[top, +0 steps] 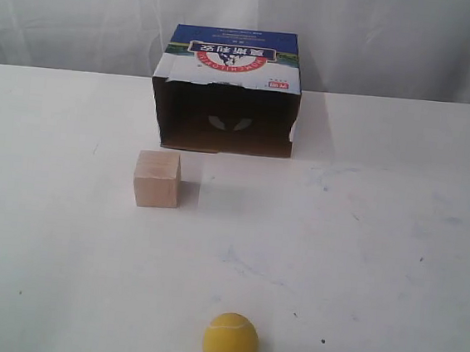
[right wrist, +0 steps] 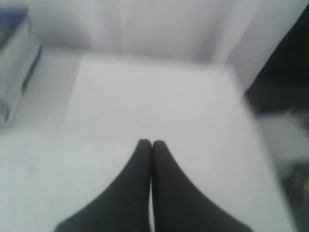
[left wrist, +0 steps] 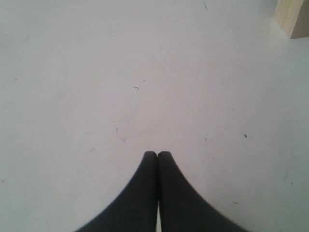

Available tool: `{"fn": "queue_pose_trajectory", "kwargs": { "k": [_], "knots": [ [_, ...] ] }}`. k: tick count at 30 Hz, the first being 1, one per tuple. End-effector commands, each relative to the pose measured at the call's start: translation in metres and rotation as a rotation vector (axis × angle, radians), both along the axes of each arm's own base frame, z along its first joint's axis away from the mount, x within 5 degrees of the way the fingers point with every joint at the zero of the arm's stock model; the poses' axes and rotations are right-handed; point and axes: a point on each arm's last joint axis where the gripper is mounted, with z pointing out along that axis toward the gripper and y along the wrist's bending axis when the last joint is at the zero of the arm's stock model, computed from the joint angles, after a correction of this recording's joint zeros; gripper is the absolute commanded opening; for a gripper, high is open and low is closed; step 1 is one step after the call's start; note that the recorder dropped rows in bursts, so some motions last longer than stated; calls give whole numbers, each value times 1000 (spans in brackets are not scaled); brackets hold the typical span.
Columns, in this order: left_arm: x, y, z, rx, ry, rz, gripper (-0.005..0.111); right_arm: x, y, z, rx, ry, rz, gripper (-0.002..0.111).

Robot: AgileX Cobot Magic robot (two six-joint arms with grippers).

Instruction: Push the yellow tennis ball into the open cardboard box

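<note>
The table is white and flat, with a few small dark specks on it, and a white curtain hangs behind it. The open cardboard box sits at the far side of the table. Its dark mouth faces the near edge and its blue printed top faces up. The yellow tennis ball rests at the near edge of the table, well apart from the box and a bit to the right of its middle. A pale wooden cube stands between them, off to the left and closer to the box.

Only a blurred bit of my right arm shows in the wide view, at the upper right edge. My left gripper is pressed closed, its two black fingertips touching, and it grips nothing. It points down at a bare part of the table, and I see only a corner of the wooden cube from there.

My right gripper is closed tight too, with nothing in it. It points across the table toward the curtain. That picture is blurry, but the side of the box shows at its edge. Neither gripper touches the table.
</note>
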Motion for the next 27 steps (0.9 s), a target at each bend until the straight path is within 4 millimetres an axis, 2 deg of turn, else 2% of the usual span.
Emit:
{"fn": "queue_pose_trajectory", "kwargs": {
  "k": [1,3,5,10,13,17,20,27],
  "knots": [
    [-1,-1,-4,-11,31,-5,0,4,34,-43,57,541,233,0],
    [-1,-1,-4,-11,31,-5,0,-7,66,-46,32,628,431,0],
    [-1,-1,-4,-11,31,-5,0,-24,100,-43,34,671,559,0],
    [-1,-1,-4,-11,31,-5,0,-72,178,-50,72,670,764,0],
    [-1,-1,-4,-11,31,-5,0,-96,210,-62,48,657,865,0],
    [-1,-1,-4,-11,31,-5,0,-106,223,-77,38,645,877,0],
    [-1,-1,-4,-11,31,-5,0,-105,222,-84,77,672,801,0],
    [-1,-1,-4,-11,31,-5,0,-119,222,-98,91,757,806,0]
  ]
}}
